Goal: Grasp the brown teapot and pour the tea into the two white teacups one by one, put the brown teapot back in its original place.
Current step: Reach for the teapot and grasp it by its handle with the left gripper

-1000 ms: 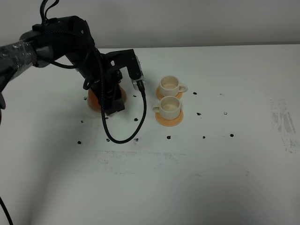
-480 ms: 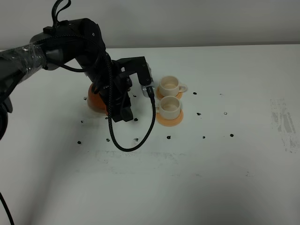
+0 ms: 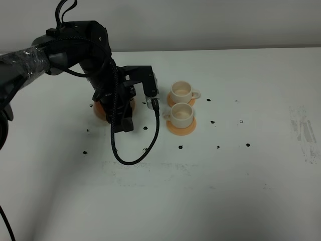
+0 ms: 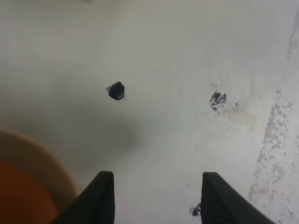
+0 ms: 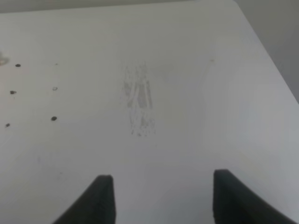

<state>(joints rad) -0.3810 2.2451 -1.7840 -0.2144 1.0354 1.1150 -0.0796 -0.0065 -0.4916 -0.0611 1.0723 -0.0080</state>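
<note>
The table (image 3: 241, 181) is seen as white, dotted with small black spots and streaked with grey scuffs. The far teacup (image 3: 181, 91) and near teacup (image 3: 181, 115) are coloured cream-white, the coasters (image 3: 181, 129) under them orange. The saucer (image 4: 42, 158) is shown beige-edged, orange-brown within. The left arm (image 3: 75, 47) is black.

High view overlooks whole table (image 3: 235, 201); wrist views close, facing it.

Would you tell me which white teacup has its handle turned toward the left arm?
The front teacup, nearer the camera; the rear teacup has its handle on the right instead.
</note>
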